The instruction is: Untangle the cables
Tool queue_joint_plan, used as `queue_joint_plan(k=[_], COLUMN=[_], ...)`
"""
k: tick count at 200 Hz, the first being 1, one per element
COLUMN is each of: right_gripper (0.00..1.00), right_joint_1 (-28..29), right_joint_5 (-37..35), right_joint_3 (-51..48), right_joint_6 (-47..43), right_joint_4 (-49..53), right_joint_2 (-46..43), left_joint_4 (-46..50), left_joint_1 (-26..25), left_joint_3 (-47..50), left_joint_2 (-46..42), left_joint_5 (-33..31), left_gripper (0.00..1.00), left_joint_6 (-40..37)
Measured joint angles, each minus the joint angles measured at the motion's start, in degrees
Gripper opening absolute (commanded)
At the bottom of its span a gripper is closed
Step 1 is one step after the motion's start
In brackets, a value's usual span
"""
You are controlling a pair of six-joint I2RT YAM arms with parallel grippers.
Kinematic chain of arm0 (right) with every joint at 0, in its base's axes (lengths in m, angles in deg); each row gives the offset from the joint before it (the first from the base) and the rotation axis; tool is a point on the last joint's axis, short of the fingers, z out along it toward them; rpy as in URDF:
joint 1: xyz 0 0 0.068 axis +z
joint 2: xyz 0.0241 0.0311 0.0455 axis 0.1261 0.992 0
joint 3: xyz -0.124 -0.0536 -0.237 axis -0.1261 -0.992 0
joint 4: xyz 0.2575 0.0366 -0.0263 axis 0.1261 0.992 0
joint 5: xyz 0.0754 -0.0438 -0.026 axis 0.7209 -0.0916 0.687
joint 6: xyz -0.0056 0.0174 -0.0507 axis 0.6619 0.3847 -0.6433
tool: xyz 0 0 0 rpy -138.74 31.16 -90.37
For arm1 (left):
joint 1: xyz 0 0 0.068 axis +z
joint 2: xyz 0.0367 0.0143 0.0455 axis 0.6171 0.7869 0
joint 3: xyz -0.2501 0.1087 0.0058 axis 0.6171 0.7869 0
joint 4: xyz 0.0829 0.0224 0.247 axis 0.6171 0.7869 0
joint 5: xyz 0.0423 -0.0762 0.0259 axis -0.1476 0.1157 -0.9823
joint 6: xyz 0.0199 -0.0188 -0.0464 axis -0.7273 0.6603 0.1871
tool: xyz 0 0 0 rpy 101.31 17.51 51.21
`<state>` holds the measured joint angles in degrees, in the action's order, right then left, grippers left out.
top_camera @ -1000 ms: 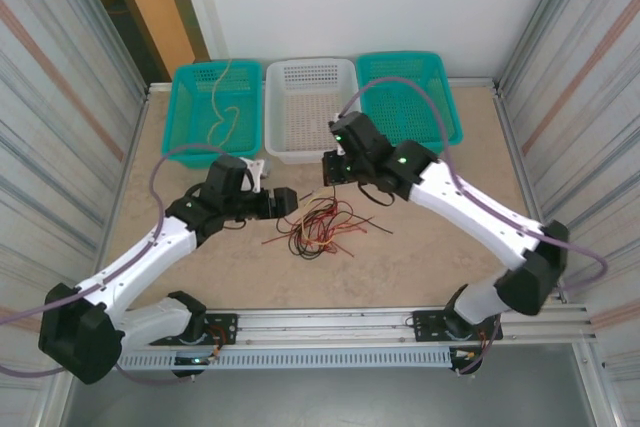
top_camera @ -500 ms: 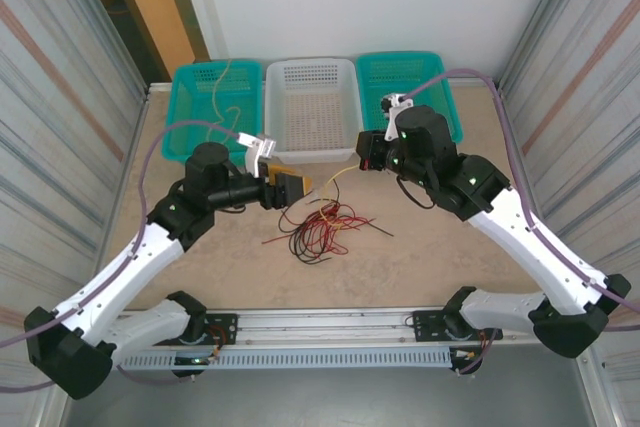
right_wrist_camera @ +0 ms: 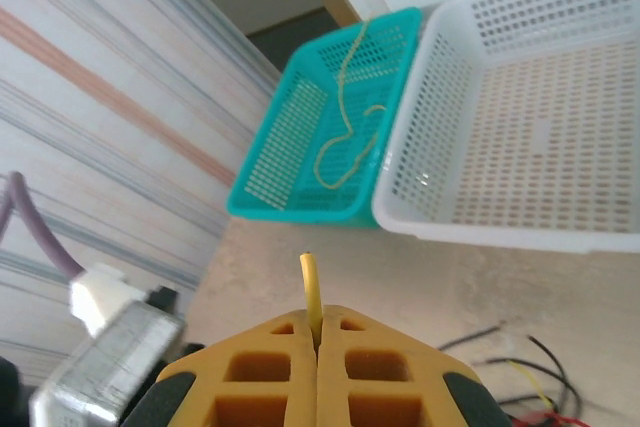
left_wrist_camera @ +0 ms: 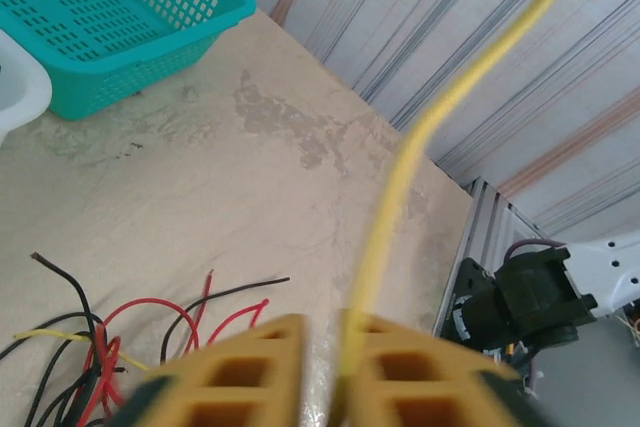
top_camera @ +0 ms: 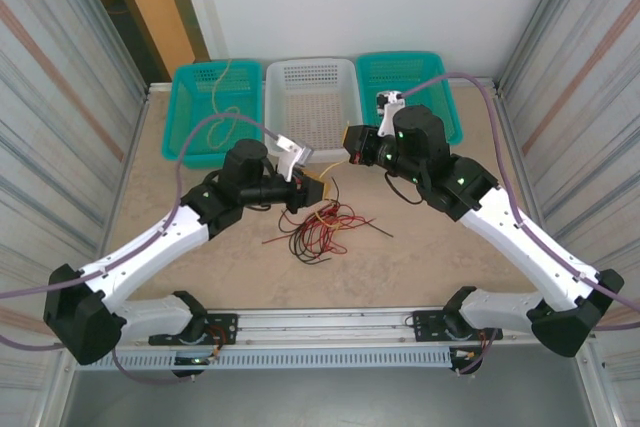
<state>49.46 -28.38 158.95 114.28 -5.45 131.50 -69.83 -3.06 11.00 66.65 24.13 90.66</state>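
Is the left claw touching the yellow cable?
Touching. The left wrist view shows the yellow cable running down into the left claw, between its closing pads.

Bright, even light; soft shadows; wrist-view foregrounds blurred.

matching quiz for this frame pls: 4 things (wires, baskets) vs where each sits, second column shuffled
Things:
1. thin yellow wire
2. thin tan wire
3. white perforated plastic basket
4. red and black wire tangle

Places:
A. middle of three, far edge of the beige table
B. loose on the table, between the arms
C. held by shut right gripper, left gripper still closing on it
D. lying in the left teal plastic basket

Pairs: 1-C, 2-D, 3-A, 4-B
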Motion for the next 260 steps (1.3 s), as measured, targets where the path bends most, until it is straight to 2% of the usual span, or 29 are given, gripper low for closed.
queue_joint_plan(k=[32, 45, 57, 60, 67, 91, 130, 185, 209, 234, 260], right_gripper=[0.0, 0.21, 0.5, 0.55, 0.61, 0.72, 0.73, 0.72, 0.7, 0.66, 0.63], right_joint_1=[-3.3, -5.2, -6.4, -6.6, -7.0, -7.2, -3.3, 9.6, 10.4, 10.3, 9.5], right_joint_5=[4.5, 7.2, 8.7, 8.7, 8.6, 7.5, 5.9, 0.1, -3.0, -9.2, -12.0], right_joint_3=[-4.4, -6.6, -7.5, -7.5, -7.4, -6.6, -10.9, -12.4, -10.9, -7.5, -9.5], right_joint_6=[6.0, 9.1, 10.8, 11.0, 11.3, 10.4, 9.3, 1.5, -0.9, -1.8, -1.2], right_joint_4=[-7.2, -10.5, -11.5, -11.5, -11.0, -5.8, -0.2, 1.9, 2.0, 3.4, 3.7], right_joint_2=[-1.9, -2.8, -2.9, -2.9, -3.0, -3.3, -4.4, -0.6, 2.9, 8.1, 9.8], left_joint_4=[-1.8, -2.9, -3.7, -3.6, -3.0, 0.0, 1.1, 3.8, 5.8, 7.8, 10.0], left_joint_1=[-1.6, -1.6, -1.6, -1.6, -1.6, -1.0, 3.0, 3.6, 4.4, 5.3, 6.8], left_joint_3=[0.0, 0.2, 0.7, 0.9, 1.1, 0.0, -7.1, -17.8, -21.8, -24.5, -28.3], left_joint_2=[0.0, 0.0, -0.2, -0.3, -0.4, -0.7, -1.3, -0.4, 0.8, 1.1, 1.1], left_joint_5=[-2.7, -3.5, -5.4, -5.9, -7.6, -13.1, -13.4, -10.5, -8.4, -6.5, -5.1], left_gripper=[0.0, 0.0, 0.0, 0.0, 0.0, 0.0, 0.0, 0.0, 0.0, 0.0, 0.0], left_joint_6=[-1.2, -1.2, -1.0, -1.0, -0.8, 0.7, 5.1, 9.6, 10.7, 11.6, 12.2])
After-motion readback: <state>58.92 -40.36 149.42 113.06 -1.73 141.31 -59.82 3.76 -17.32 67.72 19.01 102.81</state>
